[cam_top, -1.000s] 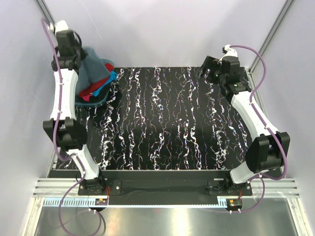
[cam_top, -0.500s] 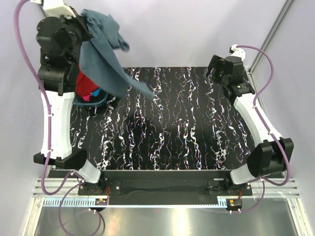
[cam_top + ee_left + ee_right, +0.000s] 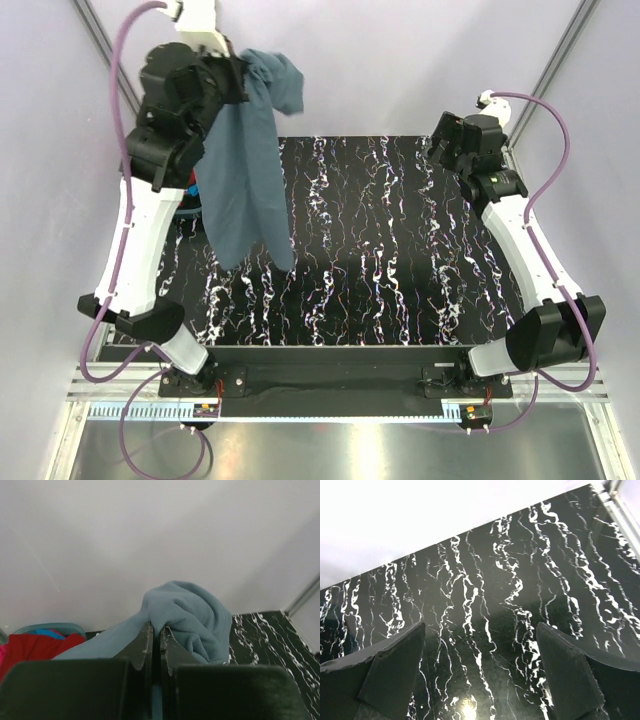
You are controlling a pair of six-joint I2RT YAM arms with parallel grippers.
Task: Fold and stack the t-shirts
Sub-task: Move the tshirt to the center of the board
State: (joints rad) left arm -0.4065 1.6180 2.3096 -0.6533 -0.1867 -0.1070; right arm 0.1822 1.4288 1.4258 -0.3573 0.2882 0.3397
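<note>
Our left gripper (image 3: 155, 631) pinches the grey-blue t-shirt (image 3: 240, 190), whose hanging folds hide part of the basket (image 3: 46, 627) from us, while our right gripper (image 3: 480, 628) gapes wide above the table (image 3: 520, 555).

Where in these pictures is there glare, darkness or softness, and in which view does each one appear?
Right wrist view: a bright glare spot sits on the glossy table near the bottom edge, and the wall is washed out to white. Left wrist view: the left gripper is dark and underexposed, and the grey-blue t-shirt looks slightly soft. Top external view: a strong glare shows on the shiny metal at the bottom edge.
</note>
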